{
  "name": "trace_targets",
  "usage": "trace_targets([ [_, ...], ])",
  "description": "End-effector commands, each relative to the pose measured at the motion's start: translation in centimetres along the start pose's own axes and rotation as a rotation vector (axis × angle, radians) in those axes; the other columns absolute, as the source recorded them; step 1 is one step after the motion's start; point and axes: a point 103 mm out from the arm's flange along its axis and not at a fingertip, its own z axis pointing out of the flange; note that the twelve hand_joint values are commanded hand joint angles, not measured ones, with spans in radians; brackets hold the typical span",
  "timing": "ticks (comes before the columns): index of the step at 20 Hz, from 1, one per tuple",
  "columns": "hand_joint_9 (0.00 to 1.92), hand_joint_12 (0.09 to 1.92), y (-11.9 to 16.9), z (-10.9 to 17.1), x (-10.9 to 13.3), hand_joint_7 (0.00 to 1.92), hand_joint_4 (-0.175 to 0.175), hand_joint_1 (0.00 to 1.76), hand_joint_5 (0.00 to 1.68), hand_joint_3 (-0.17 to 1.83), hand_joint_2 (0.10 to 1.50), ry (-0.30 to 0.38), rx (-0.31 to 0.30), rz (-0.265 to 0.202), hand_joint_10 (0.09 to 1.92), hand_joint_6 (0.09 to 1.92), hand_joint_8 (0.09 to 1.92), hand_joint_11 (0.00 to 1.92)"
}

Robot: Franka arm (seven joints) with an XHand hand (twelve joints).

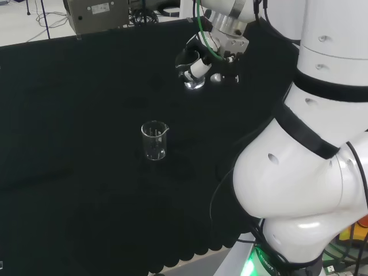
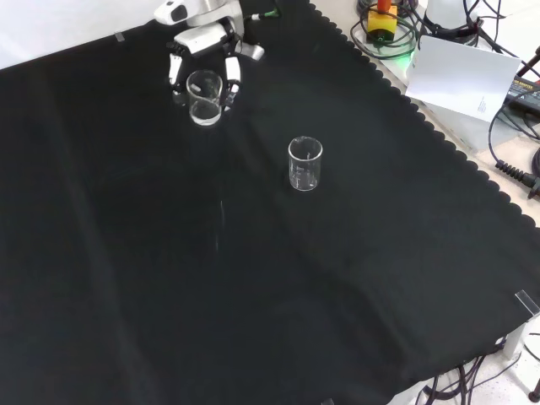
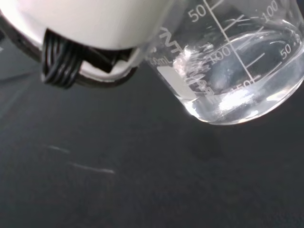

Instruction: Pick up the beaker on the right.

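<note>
Two clear glass beakers are in view, one on the black cloth and one held above it. The hand (image 1: 201,57) has its fingers (image 2: 231,83) curled round one beaker (image 1: 194,81) (image 2: 204,98) near the far end of the cloth in the front view. Close up in the wrist view, this beaker (image 3: 237,71) shows printed scale marks and sits tilted beside the white palm (image 3: 95,23). Its base is clear of the cloth. The other beaker (image 1: 154,140) (image 2: 305,163) stands upright and alone, apart from the hand, nearer the middle of the cloth.
The arm's white links (image 1: 310,172) rise at the right of the head view. A grey box (image 1: 95,14) stands past the cloth's far edge there. In the front view a white box (image 2: 468,76) and cables (image 2: 515,173) lie beyond the scalloped edge (image 2: 439,135).
</note>
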Motion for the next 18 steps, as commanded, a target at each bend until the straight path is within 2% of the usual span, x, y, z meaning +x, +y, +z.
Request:
trace_targets([
  [1,1.68,0.78,-6.7,-1.5,2.3,1.35,-0.175,1.32,1.29,0.81,0.55,-0.16,0.051,0.117,0.5,0.68,0.65,1.42],
  [5,1.69,0.79,-9.3,-1.1,3.6,1.35,-0.175,1.32,1.29,0.84,0.53,-0.183,0.082,0.162,0.5,0.69,0.66,1.43],
  [11,1.69,0.8,-11.5,-0.8,4.7,1.35,-0.175,1.32,1.3,0.87,0.52,-0.197,0.082,0.155,0.51,0.7,0.67,1.43],
  [18,1.69,0.8,-12.6,-0.5,5.8,1.35,-0.175,1.32,1.3,0.88,0.52,-0.216,0.085,0.143,0.51,0.7,0.68,1.44],
])
